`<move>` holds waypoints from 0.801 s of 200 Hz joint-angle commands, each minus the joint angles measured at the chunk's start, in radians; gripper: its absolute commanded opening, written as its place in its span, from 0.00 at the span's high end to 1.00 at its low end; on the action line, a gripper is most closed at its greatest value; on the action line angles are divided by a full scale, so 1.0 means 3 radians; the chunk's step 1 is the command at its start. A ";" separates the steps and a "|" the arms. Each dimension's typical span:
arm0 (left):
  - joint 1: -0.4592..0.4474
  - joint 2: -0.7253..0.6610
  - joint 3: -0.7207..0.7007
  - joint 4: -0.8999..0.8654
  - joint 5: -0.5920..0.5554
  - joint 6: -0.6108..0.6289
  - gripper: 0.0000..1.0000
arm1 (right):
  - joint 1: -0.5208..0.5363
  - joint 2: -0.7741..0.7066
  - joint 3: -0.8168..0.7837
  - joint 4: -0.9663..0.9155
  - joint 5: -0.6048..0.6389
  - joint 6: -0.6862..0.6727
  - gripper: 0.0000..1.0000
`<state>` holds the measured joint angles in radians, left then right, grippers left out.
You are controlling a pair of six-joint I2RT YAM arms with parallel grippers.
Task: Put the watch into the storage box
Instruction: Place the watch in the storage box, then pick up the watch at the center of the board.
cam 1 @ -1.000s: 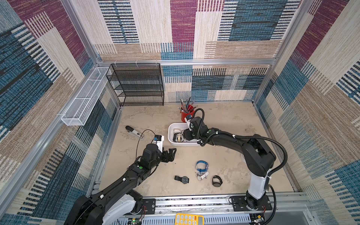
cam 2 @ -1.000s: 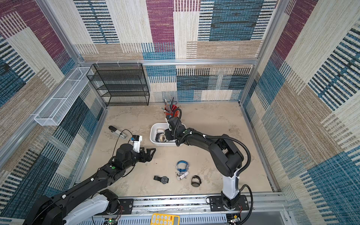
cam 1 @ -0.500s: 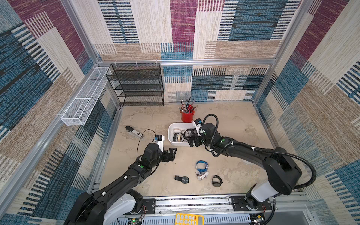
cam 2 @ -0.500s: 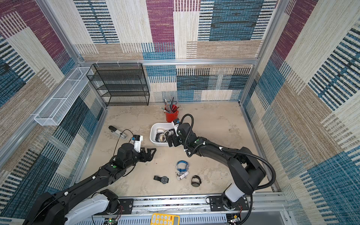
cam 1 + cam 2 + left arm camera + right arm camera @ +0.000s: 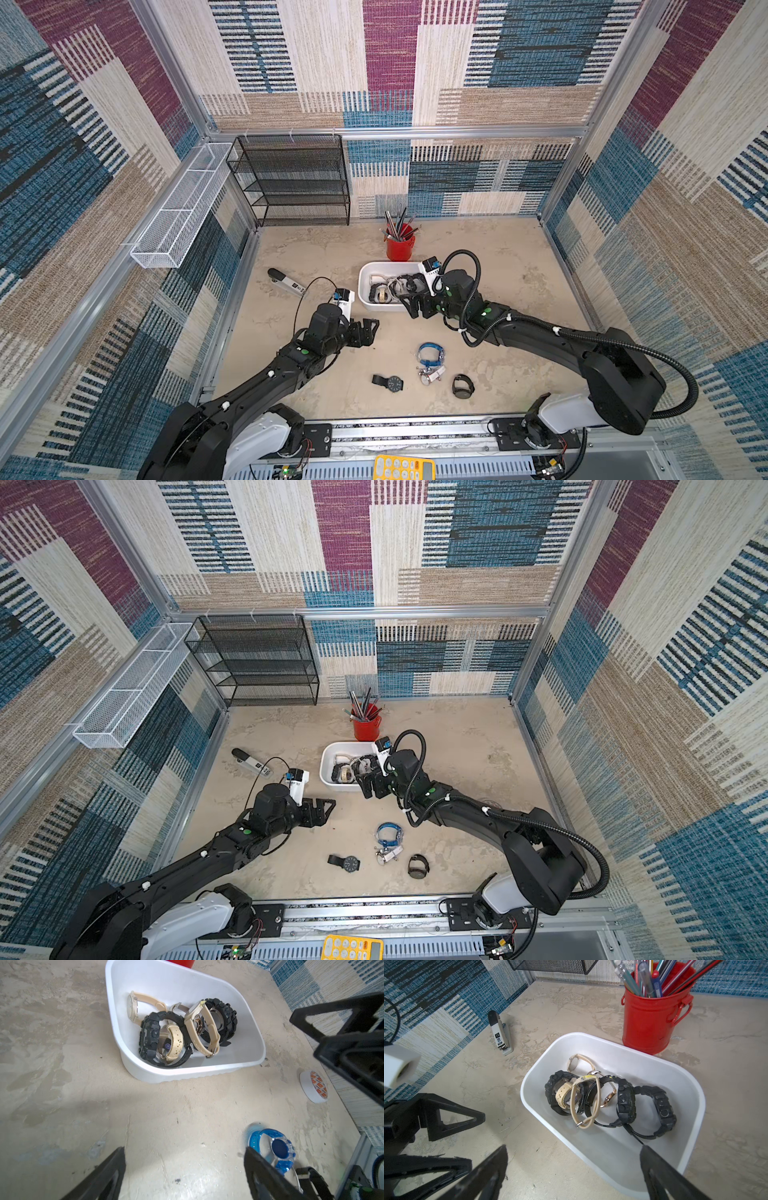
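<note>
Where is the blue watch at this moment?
In both top views the blue watch lies on the table, between the storage box and the silvery item.

A white storage box (image 5: 643, 1064) fills the middle of the frame, holding a tangle of watches (image 5: 591, 1097), some chunky and black, some with slim beige straps. A red cup (image 5: 648, 1022) of pens (image 5: 645, 978) stands just beside its rim at the upper right. A stapler (image 5: 501, 1036) lies on the surface (image 5: 467, 1084) at the upper left. The right gripper (image 5: 574, 1148) has its black fingers (image 5: 660, 1176) spread wide at the bottom edge, empty.
</note>
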<state>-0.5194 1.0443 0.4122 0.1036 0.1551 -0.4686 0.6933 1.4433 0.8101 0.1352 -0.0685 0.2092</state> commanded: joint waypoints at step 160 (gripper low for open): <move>-0.0721 -0.1157 -0.0708 -0.0828 0.0017 -0.0813 0.21 | -0.0003 0.0088 0.0056 0.0116 0.0022 0.0110 0.00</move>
<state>-0.6952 0.6991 0.2077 -0.1467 0.2150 -0.6788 0.6926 1.4670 0.8165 0.1448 -0.0677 0.2268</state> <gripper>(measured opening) 0.794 0.995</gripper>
